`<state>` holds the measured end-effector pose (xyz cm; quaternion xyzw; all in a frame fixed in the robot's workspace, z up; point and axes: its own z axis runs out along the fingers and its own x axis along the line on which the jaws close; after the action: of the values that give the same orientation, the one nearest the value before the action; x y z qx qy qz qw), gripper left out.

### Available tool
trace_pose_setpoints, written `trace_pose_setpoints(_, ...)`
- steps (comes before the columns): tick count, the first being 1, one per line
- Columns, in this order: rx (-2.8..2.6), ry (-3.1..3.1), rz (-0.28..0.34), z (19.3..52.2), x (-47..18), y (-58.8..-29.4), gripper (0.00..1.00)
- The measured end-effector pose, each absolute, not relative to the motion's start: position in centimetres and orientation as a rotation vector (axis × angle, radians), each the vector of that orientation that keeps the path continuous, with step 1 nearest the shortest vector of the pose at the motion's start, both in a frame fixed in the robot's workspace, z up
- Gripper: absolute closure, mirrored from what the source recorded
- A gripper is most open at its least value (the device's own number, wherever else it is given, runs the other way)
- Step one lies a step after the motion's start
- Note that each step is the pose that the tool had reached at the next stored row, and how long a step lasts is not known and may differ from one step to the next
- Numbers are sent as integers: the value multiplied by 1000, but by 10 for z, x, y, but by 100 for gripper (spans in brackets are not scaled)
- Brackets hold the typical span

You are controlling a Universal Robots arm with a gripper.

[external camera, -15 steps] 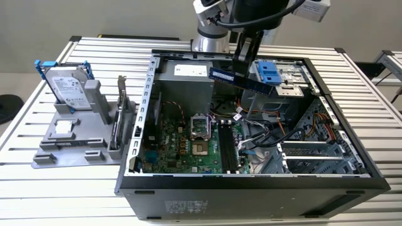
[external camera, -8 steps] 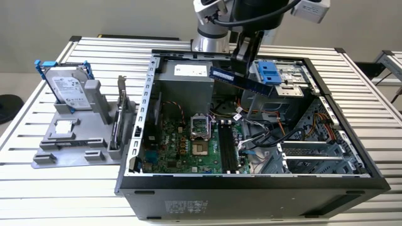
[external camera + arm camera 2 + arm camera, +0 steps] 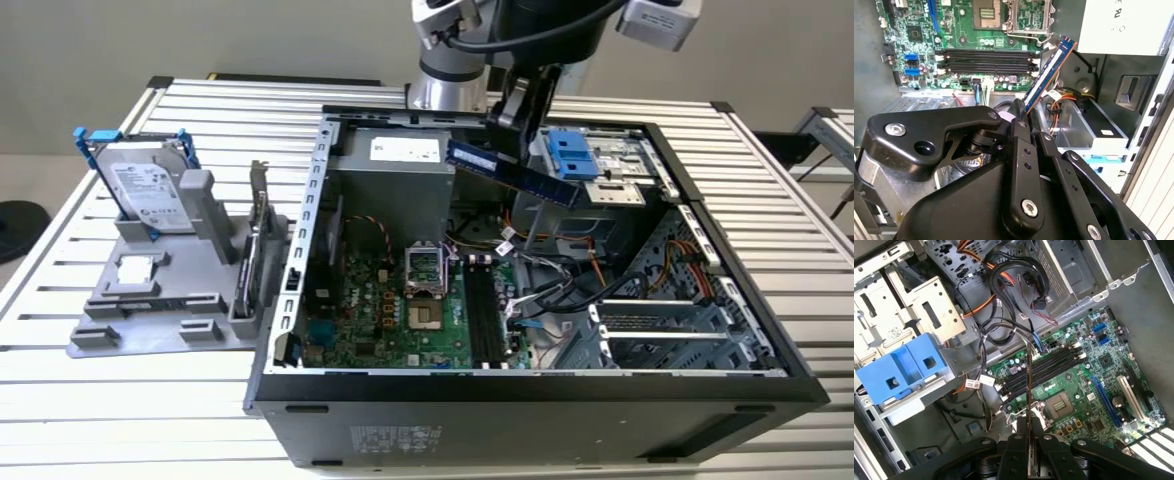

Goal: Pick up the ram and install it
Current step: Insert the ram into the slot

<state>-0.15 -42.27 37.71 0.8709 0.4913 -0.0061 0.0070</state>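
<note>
Since the long, thin, dark blue circuit-board ram stick point(image 3: 518, 175) looks light, stiff and brittle, it is probably best pinched across its flat faces, clear of the contact edge. The black two-finger gripper point(image 3: 505, 138) is clamped on it that way. In the exterior view it hangs tilted above the open black computer case point(image 3: 534, 385), at twelve o'clock from the black memory slots point(image 3: 483, 320).

Gripper point(image 3: 506, 140) hung over the open computer case point(image 3: 534, 388), clamped on the middle of the ram point(image 3: 537, 180). The stick was tilted and held in the air above the green motherboard point(image 3: 387, 300), clear of it. On the exterior view's left, a hard drive point(image 3: 140, 185) stood upright in a grey holder point(image 3: 147, 305) on the slatted table point(image 3: 147, 420), beside the case.
</note>
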Motion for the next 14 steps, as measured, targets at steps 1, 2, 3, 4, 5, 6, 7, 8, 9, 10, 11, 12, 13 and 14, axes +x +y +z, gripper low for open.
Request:
trace_pose_setpoints(1, 2729, 1528, -19, 377, -1, -423, 100)
trace_pose_setpoints(2, 2734, 1519, -19, 377, -1, -423, 100)
trace_pose_setpoints(3, 2739, 1510, -19, 377, -1, -423, 100)
trace_pose_setpoints(4, 2745, 1500, -19, 377, -1, -423, 100)
trace_pose_setpoints(5, 2750, 1491, -19, 377, -2, -423, 100)
trace_pose_setpoints(6, 2755, 1482, -19, 377, -2, -423, 100)
trace_pose_setpoints(7, 2760, 1473, -20, 377, -2, -423, 100)
trace_pose_setpoints(8, 2765, 1464, -20, 377, -2, -423, 100)
trace_pose_setpoints(9, 2770, 1454, -20, 377, -2, -423, 100)
trace_pose_setpoints(10, 2775, 1445, -20, 377, -2, -423, 100)
trace_pose_setpoints(11, 2779, 1436, -20, 377, -1, -423, 100)
trace_pose_setpoints(12, 2784, 1427, -20, 377, -2, -423, 100)
trace_pose_setpoints(13, 2789, 1418, -20, 377, -2, -423, 100)
trace_pose_setpoints(14, 2794, 1408, -21, 377, -2, -423, 100)
